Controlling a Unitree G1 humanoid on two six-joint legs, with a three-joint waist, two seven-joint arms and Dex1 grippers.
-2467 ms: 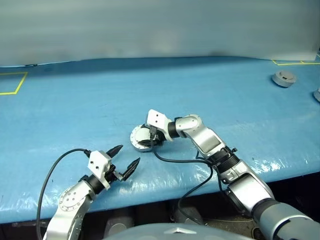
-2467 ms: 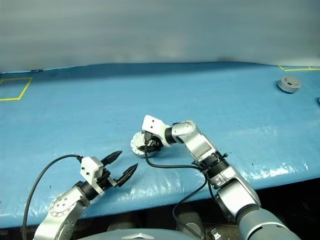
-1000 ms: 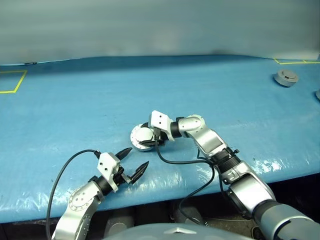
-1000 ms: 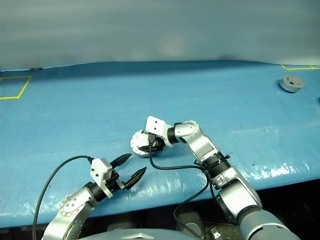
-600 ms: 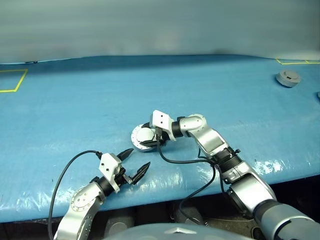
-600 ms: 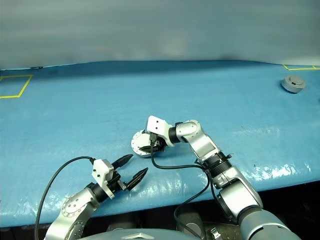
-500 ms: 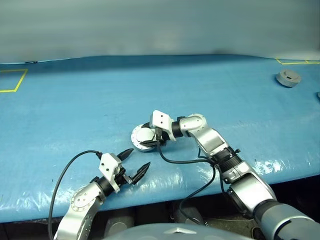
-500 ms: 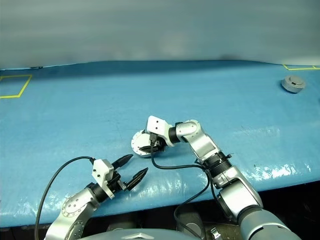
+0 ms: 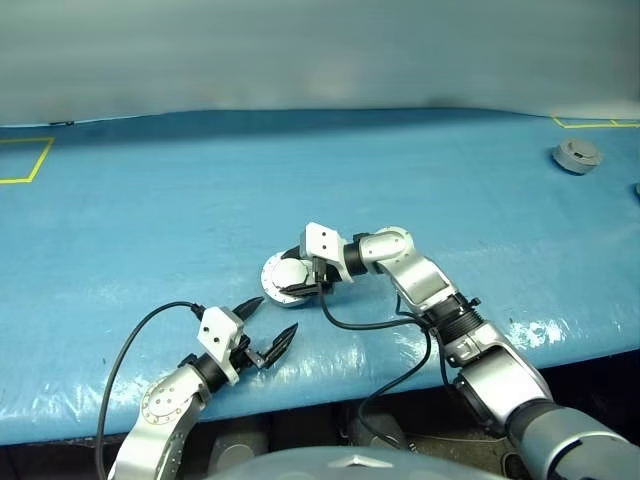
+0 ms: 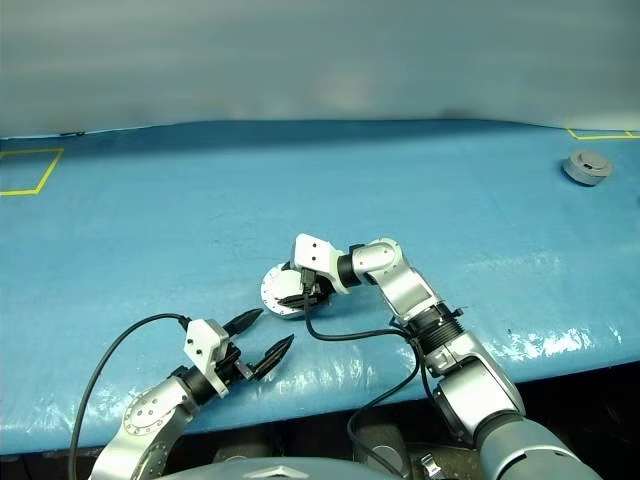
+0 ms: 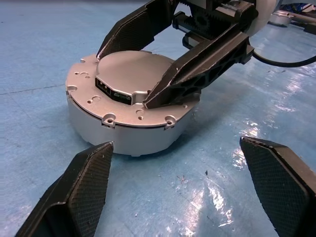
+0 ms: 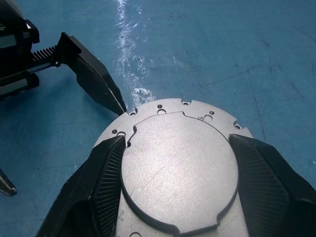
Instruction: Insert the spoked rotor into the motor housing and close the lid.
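The motor housing [image 11: 123, 133], a round silver-grey cup, sits on the blue table with the lid [image 12: 177, 168] lying flat on top of it. My right gripper [image 9: 300, 283] reaches in from the right and points left and down. Its two black fingers [image 11: 192, 74] clasp the raised middle of the lid from either side. My left gripper [image 9: 277, 314] hovers open near the table's front edge, a short way in front of the housing and pointing at it, with nothing between its fingers. The spoked rotor is hidden.
Another round grey part [image 9: 576, 156] lies at the far right of the blue table [image 9: 150, 220]. Yellow tape corners [image 9: 25, 165] mark the far left and far right. A black cable [image 9: 370, 322] loops from my right arm over the table's front edge.
My left gripper shifted a little to the right towards the housing early on and has stayed still since. The right gripper has kept its place on the lid.
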